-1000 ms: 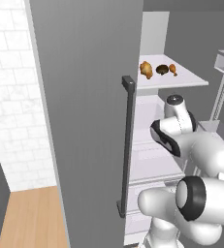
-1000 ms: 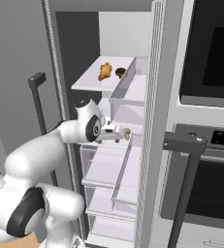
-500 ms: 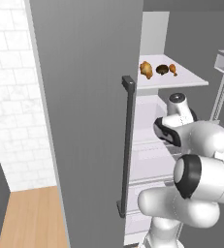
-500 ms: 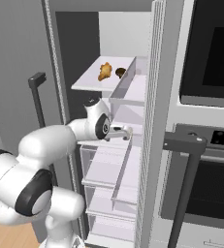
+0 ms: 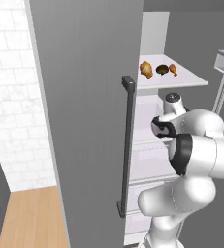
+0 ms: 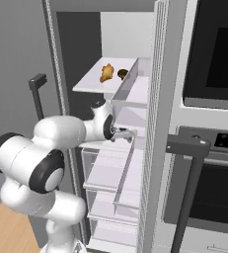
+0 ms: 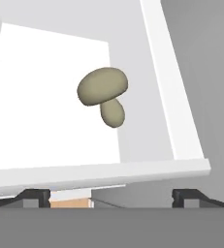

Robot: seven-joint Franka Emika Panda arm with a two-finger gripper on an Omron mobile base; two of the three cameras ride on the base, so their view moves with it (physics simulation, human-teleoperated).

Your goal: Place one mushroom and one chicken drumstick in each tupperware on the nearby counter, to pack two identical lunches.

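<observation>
Clearly our end effector (image 7: 111, 196) gapes wide — we judge the mushroom (image 7: 104, 93) light, soft — pinch its cap gently

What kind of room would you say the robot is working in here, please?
Most likely a kitchen: an open fridge with white shelves holding a chicken drumstick and a mushroom, beside a built-in oven.

Honestly there's no readable text anywhere here. No labels, brands or numbers on the fridge (image 6: 150, 123), its shelves, or the oven (image 6: 214, 54).
</observation>
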